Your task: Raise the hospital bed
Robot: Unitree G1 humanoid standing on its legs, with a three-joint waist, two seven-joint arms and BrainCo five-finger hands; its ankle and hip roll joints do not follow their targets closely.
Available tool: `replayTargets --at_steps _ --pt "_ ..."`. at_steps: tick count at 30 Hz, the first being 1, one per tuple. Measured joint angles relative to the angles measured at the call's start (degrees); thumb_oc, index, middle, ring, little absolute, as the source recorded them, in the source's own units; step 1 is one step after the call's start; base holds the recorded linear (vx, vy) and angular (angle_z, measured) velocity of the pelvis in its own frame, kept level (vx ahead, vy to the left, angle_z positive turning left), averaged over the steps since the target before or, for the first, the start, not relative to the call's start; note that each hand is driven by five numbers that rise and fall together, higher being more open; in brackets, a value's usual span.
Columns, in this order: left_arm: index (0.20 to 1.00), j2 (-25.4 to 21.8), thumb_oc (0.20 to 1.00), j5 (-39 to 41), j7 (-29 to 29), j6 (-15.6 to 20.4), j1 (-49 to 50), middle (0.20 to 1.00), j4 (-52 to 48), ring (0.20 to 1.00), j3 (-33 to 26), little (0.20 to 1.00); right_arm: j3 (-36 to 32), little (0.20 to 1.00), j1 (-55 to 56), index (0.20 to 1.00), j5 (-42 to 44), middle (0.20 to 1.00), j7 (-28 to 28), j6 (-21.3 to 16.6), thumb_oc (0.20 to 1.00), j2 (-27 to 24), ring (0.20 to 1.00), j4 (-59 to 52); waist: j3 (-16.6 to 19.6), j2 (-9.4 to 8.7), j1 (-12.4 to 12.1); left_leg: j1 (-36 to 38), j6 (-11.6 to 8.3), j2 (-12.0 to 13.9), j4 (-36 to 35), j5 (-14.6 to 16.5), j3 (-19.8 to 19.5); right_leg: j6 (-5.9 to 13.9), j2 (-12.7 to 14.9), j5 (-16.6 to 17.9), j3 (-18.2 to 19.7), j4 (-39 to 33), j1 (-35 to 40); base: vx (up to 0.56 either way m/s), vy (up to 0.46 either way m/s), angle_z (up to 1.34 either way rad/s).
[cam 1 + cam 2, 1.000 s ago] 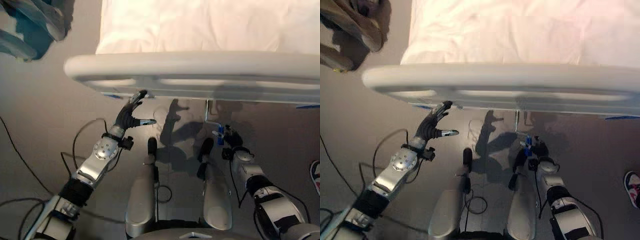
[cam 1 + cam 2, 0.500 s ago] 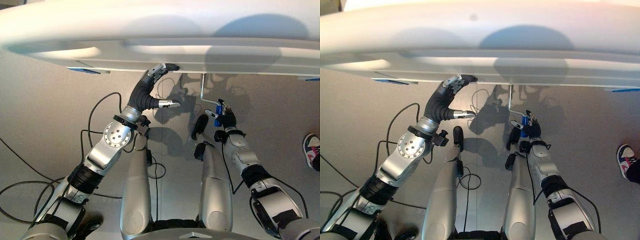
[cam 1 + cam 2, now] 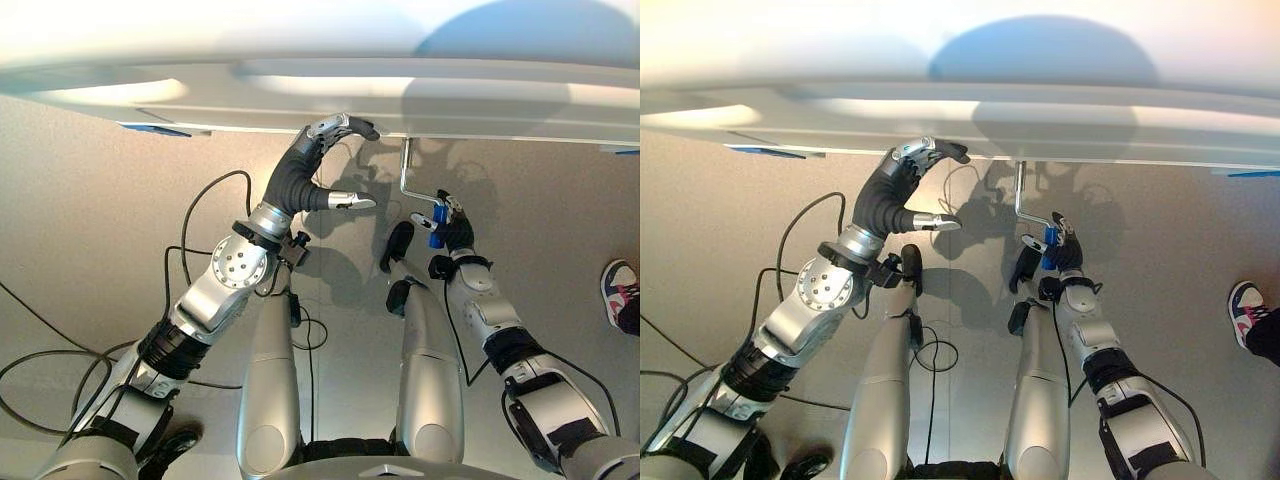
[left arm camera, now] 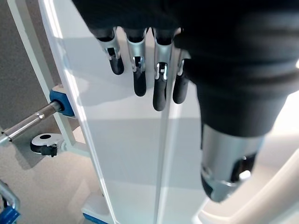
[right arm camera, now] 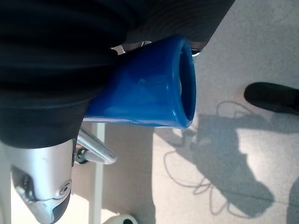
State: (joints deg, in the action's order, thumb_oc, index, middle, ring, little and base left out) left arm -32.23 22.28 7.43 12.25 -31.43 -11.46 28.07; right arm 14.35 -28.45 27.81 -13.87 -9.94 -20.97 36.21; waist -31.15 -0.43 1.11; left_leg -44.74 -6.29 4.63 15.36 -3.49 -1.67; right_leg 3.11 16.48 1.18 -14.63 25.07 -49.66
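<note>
Both hands low: right hand (image 3: 452,232) fingers around blue crank handle (image 5: 145,91), left hand (image 3: 300,180) open.

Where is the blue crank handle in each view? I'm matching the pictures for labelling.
Left eye view: right of centre, blue crank handle in the right hand, under the white footboard.
Right eye view: handle likewise right of centre.
Left wrist view: blue at the lower corner; cannot tell.
Right wrist view: central, large.
Shared landmark: the footboard.

Bright overhead light; footboard (image 3: 330,85) glares; sharp floor (image 3: 90,220) shadows.
</note>
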Motion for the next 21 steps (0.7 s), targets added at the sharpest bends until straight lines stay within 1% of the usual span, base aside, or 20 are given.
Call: replayTargets --at_steps 5,6,7,8,10,12,14,16,21 --pt "1.000 -0.04 1.000 2.32 -0.20 0.01 -0.10 1.000 -0.04 1.000 0.01 1.000 1.04 1.000 0.56 1.000 1.14 1.000 0.42 0.01 1.000 -0.60 1.000 -1.28 0.01 -0.01 -0.01 -0.84 0.00 -0.05 0.35 0.00 -0.14 -0.06 0.14 -0.38 -0.06 0.66 -0.76 0.01 0.009 0.01" --pt "1.000 -1.97 1.000 2.81 -0.54 -0.02 -0.39 1.000 0.17 1.000 0.75 1.000 1.63 1.000 0.67 1.000 1.82 1.000 0.98 0.01 1.000 -0.85 1.000 -1.40 0.01 -0.01 0.07 -0.98 -0.09 -0.03 0.42 0.01 -0.27 0.02 0.15 -0.60 -0.10 0.88 -0.92 0.04 0.021 0.04" --pt "1.000 -3.89 1.000 3.05 -0.80 -0.22 -0.91 1.000 0.30 1.000 1.73 1.000 1.92 1.000 0.45 1.000 2.26 1.000 1.15 0.03 1.000 -0.94 1.000 -1.55 0.05 -0.10 0.05 -1.14 -0.17 -0.07 0.47 -0.07 -0.26 -0.34 0.16 -0.38 -0.11 1.04 -1.12 0.00 0.000 0.00" --pt "1.000 -6.80 1.000 3.27 -1.27 -0.27 -1.37 1.000 0.12 1.000 2.17 1.000 2.17 1.000 0.40 1.000 2.64 1.000 1.75 0.03 1.000 -1.14 1.000 -1.32 0.08 -0.20 0.16 -1.12 -0.53 0.09 0.77 0.25 -0.31 -0.06 0.15 -0.97 -0.08 1.43 -1.14 -0.08 0.022 0.00" --pt "1.000 -7.89 1.000 3.36 -1.39 -0.27 -2.16 1.000 0.17 1.000 2.30 1.000 2.63 1.000 0.19 1.000 3.29 1.000 2.57 0.05 1.000 -1.70 1.000 -1.68 0.31 -0.33 -0.01 -1.77 -0.72 -0.07 1.30 0.38 -0.27 -0.19 0.40 -1.23 -0.05 2.17 -1.90 -0.01 0.004 0.02" --pt "1.000 -7.73 1.000 3.48 -1.53 -0.25 -2.53 1.000 -0.01 1.000 2.09 1.000 3.56 1.000 0.42 1.000 3.48 1.000 3.69 0.16 1.000 -2.86 1.000 -3.70 0.22 -0.63 0.33 -3.02 -0.88 -0.09 1.94 0.53 -0.58 -0.05 0.46 -1.44 -0.16 2.49 -2.84 0.03 -0.003 0.04" --pt "1.000 -6.50 1.000 3.50 -1.56 -0.45 -2.52 1.000 0.16 1.000 2.40 1.000 6.38 1.000 -0.44 1.000 4.25 1.000 4.64 0.87 1.000 -4.21 1.000 -3.42 0.22 -0.82 0.41 -3.01 -0.91 -0.13 2.22 0.52 -0.67 -0.32 0.52 -1.29 -0.13 2.70 -2.76 0.00 0.001 0.02" --pt "1.000 -6.65 1.000 3.51 -1.54 -0.46 -2.57 1.000 0.15 1.000 2.40 1.000 7.00 1.000 -1.05 1.000 4.36 1.000 5.41 1.54 1.000 -5.00 1.000 -3.22 0.22 -0.82 0.44 -3.00 -0.92 -0.08 2.33 0.52 -0.66 -0.34 0.46 -1.27 -0.12 2.77 -2.75 0.00 0.000 0.00" --pt "1.000 -6.15 1.000 3.51 -1.34 -0.50 -2.60 1.000 0.15 1.000 2.39 1.000 7.50 1.000 -2.52 1.000 4.36 1.000 5.87 1.85 1.000 -4.67 1.000 -1.69 0.23 -0.82 0.46 -2.90 -0.90 0.04 2.52 0.51 -0.69 -0.55 0.34 -1.13 -0.08 2.88 -2.63 0.00 0.000 0.00"
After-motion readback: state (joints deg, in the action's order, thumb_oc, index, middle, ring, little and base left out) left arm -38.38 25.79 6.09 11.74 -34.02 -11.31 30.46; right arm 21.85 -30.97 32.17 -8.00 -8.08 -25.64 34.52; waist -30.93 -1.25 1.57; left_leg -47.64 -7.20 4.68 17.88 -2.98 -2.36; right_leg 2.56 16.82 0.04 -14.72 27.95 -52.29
